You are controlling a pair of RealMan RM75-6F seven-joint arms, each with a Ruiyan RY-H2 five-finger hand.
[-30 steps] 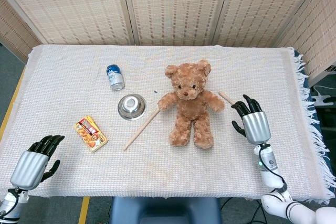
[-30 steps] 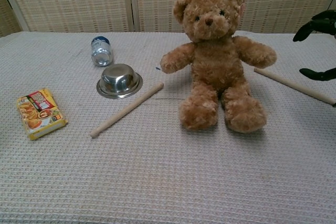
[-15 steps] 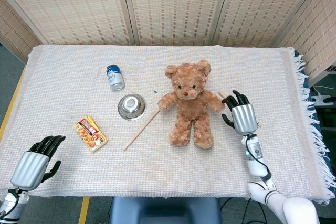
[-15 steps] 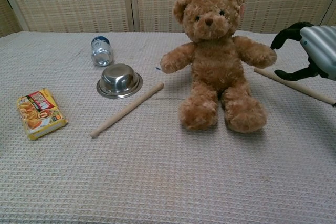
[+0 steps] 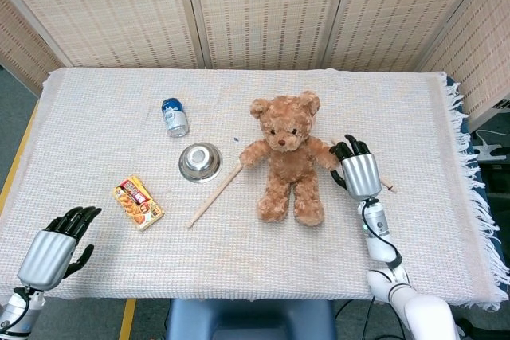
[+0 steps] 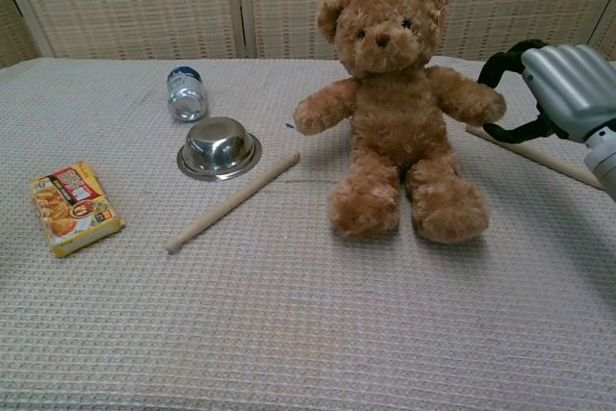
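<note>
Since the earlier frames our right hand (image 5: pixel 359 173) has slid leftward across the counter (image 5: pixel 96 109) to the teddy bear (image 5: pixel 285 161), while our left hand (image 5: pixel 49 250) has barely stirred. Going left to right, the left hand hangs off the near left corner, fingers loosely curled and apart, holding nothing. Next comes the snack packet (image 5: pixel 139 202), then the blue can (image 5: pixel 174 117) lying farther back, the steel bowl (image 5: pixel 199 162), and a wooden stick (image 5: pixel 215 194) slanting toward the bear's paw. The bear sits upright at the middle. Just beside its outstretched arm, the right hand is spread open over a second wooden stick (image 6: pixel 539 154); its fingertips (image 6: pixel 497 68) seem to brush the paw, though we cannot tell for sure.
</note>
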